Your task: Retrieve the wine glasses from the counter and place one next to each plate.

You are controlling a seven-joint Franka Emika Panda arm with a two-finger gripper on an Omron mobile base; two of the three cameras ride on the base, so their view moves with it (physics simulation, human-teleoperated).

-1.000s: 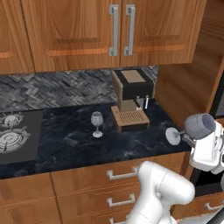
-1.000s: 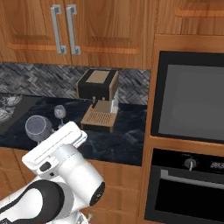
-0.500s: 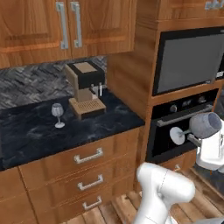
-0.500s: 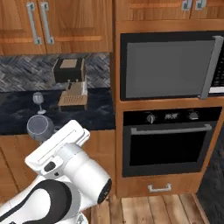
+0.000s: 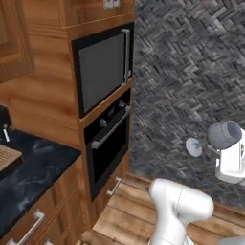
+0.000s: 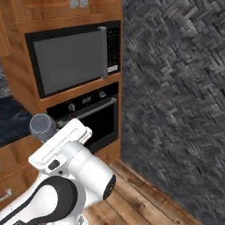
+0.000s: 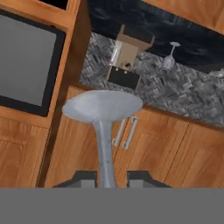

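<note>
the surroundings differ from a second ago: the hob and most of the black counter have left the base views, replaced by the tall oven unit with microwave and oven, and a grey herringbone wall at 3 o'clock. this is the base turning, not the objects moving. the counter now shows as a corner at 8 o'clock of the left base view.

the gripper is closed on the stem of one wine glass, carried on its side, bowl at 3 o'clock of the left base view and foot toward 9 o'clock. in the hand view the foot fills the centre and the stem runs down between the fingertips. the grip reads unchanged across the second.

the second wine glass stands on the counter near the coffee machine, seen inverted at 1 o'clock of the hand view.

no plates are in sight. judgement: transit phase, first glass secured, placement not begun, second glass to be fetched.
</note>
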